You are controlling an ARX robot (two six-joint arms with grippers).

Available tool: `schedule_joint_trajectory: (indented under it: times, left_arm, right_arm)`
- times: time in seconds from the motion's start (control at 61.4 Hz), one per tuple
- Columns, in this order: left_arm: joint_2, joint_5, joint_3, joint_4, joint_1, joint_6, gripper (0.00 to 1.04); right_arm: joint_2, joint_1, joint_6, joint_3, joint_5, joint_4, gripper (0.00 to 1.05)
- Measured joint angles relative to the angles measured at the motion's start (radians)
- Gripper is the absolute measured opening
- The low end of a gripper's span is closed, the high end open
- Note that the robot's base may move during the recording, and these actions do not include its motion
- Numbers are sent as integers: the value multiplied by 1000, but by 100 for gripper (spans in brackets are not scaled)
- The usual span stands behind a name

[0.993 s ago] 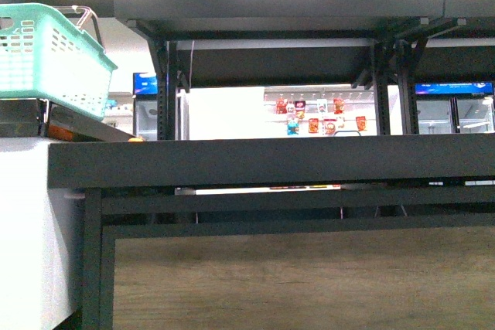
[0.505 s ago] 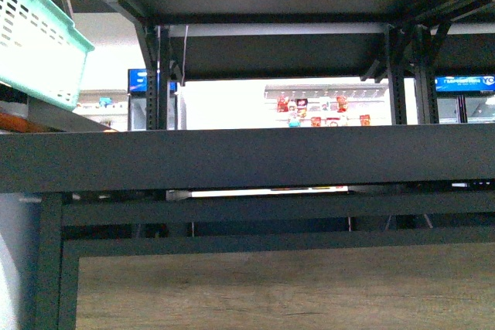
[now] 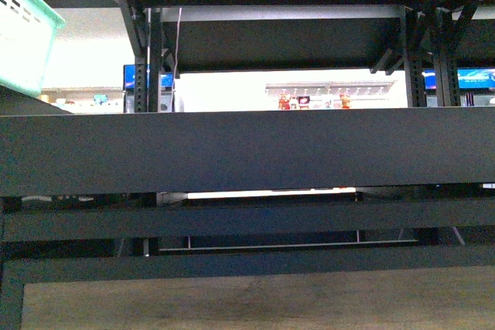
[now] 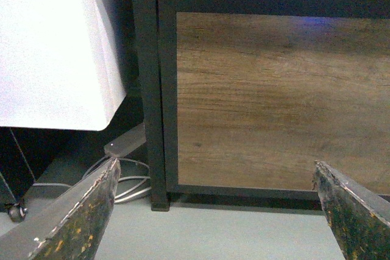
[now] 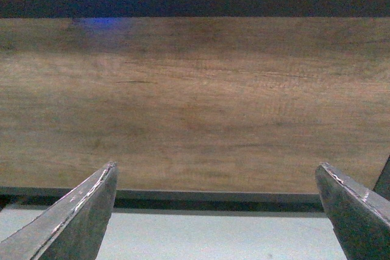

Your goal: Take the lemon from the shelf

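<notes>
Lemon: not visible in any view; position and heading cannot be told.

Shelf (image 3: 247, 152): dark grey metal rack, matte. Its front board is thick and flat, seen edge-on, with the long axis running level from side to side across the whole front view. Second board (image 3: 294, 44) above it, same lie. Upright posts (image 3: 155, 67) are perforated with rows of small holes; angled braces show at the upper right. Below the front board are two thin dark rails, then a wood panel (image 3: 247, 307), brown with grain running sideways, set in a dark frame.

Basket (image 3: 19, 28): teal plastic with slotted walls, at the upper left and cut off by the frame edge.

Left claw (image 4: 214, 164): spread wide, holding nothing. Fingers (image 4: 73, 217) are dark and scuffed with yellow flecks. Facing it are the wood panel's lower corner and the dark frame leg (image 4: 149, 89). Beside the leg is a white, smooth block (image 4: 55, 47); pale cables (image 4: 131, 181) lie on the grey floor (image 4: 213, 235).

Right claw (image 5: 216, 165): spread wide, holding nothing. Its fingers (image 5: 73, 223) are dark with bright worn edges, and it faces the same wood grain, with the floor beneath.
</notes>
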Motion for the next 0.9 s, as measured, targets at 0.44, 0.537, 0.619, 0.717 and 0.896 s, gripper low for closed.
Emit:
schedule_joint_trajectory:
  times: [0.44,0.537,0.619,0.717,0.896]
  left_arm:
    - [0,0,0,0,0,0,97]
    - [0,0,0,0,0,0,97]
    - [0,0,0,0,0,0,97]
    - [0,2,0,0,0,0,97]
    - [0,0,0,0,0,0,97]
  right_arm:
    - [0,0,0,0,0,0,97]
    - [0,0,0,0,0,0,97]
    - [0,0,0,0,-1,0,97]
    - [1,0,0,0,1,0,97]
    - [1,0,0,0,0,0,97]
